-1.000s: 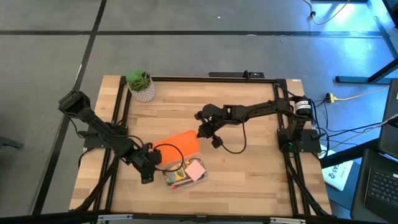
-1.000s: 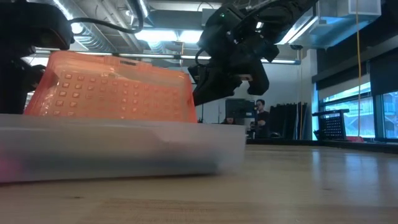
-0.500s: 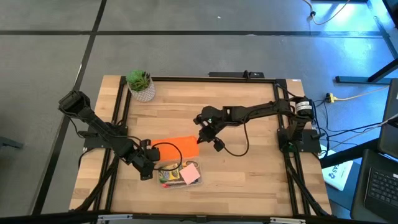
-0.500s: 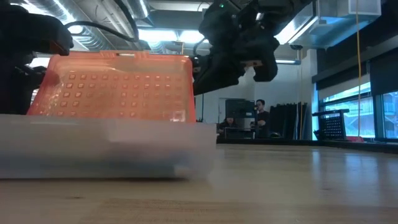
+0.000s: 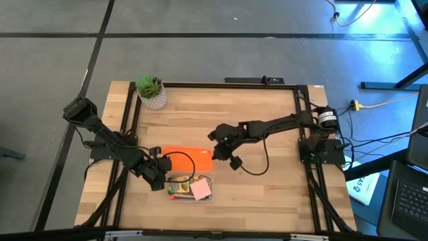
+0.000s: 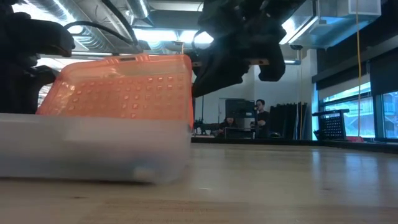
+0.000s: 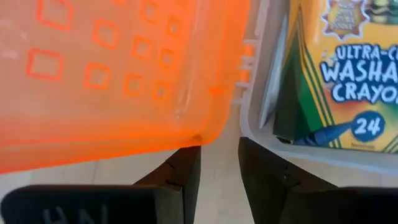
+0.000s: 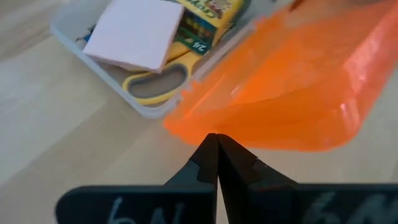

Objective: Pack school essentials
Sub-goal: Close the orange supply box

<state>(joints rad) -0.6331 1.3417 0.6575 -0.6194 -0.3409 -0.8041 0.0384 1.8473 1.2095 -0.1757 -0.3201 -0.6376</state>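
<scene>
One potted plant (image 5: 152,92) at the far corner, well apart.

The orange lid (image 5: 188,155) stands raised along the case's (image 5: 189,187) upper edge in the lower middle of the overhead frame, walling off the open box from that side; my right gripper (image 5: 215,156) sits at the lid's right end and my left gripper (image 5: 158,178) crowds the case's left end. From directly above, the pink note pad (image 5: 201,190) and crayon box (image 7: 336,74) lie uncovered. The potted plant (image 5: 152,91) stands in the upper left corner, and the table (image 5: 267,194) right of the case is bare wood.
</scene>
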